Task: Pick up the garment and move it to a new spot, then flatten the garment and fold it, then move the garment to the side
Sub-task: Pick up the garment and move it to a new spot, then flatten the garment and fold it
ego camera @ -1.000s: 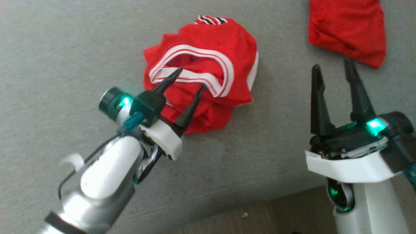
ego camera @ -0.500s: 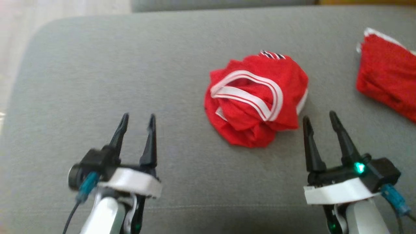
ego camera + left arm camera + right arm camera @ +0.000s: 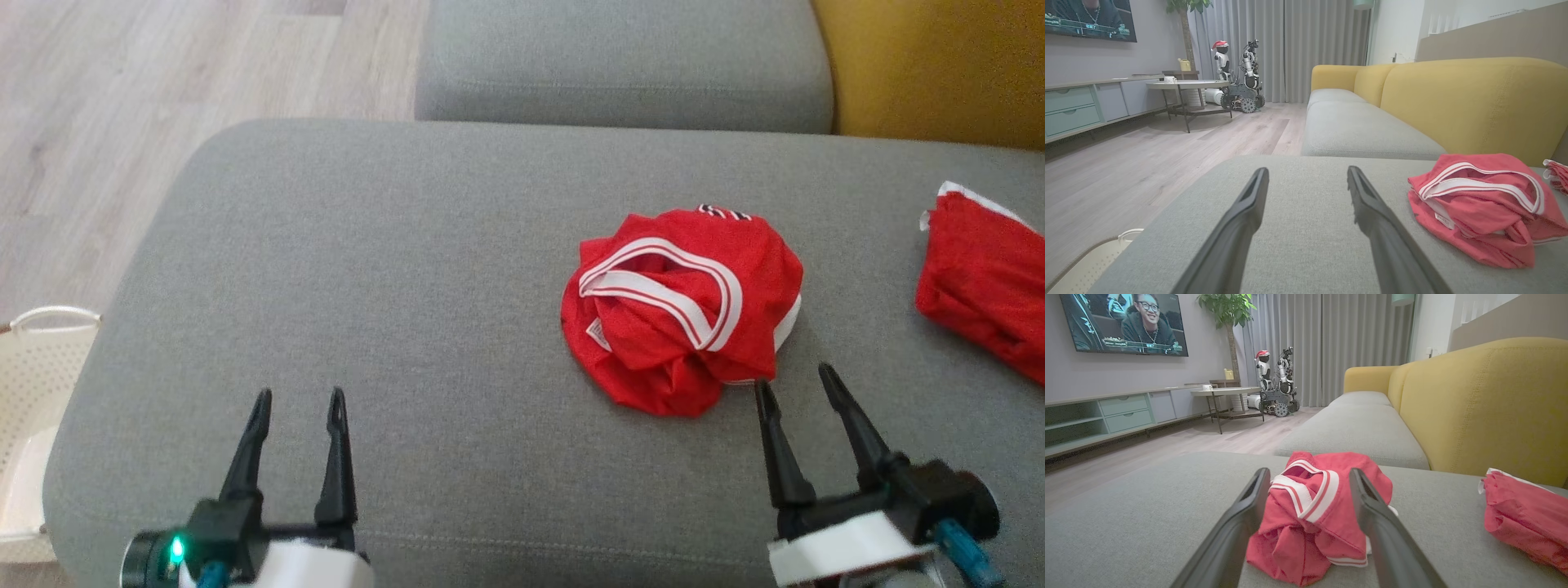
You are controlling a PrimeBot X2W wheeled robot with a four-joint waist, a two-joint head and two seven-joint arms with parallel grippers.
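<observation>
Garment (image 3: 682,314) x2; grippers x2 open

Head view: flat, diffuse daylight, no glare. Garment (image 3: 682,314) throws only a faint soft shadow on the grey cushion (image 3: 392,269). Whole frame is a bit soft and noisy. The base of the right gripper (image 3: 793,376) is smeared at the lower right edge, and a green LED blooms on the left gripper (image 3: 300,394) housing. Wrist views: dimmer, cooler room, brightest by the curtains (image 3: 1306,41). TV (image 3: 1122,322) is a bright patch. Wide-angle bending at the edges, near finger roots out of focus, reds washed out.
</observation>
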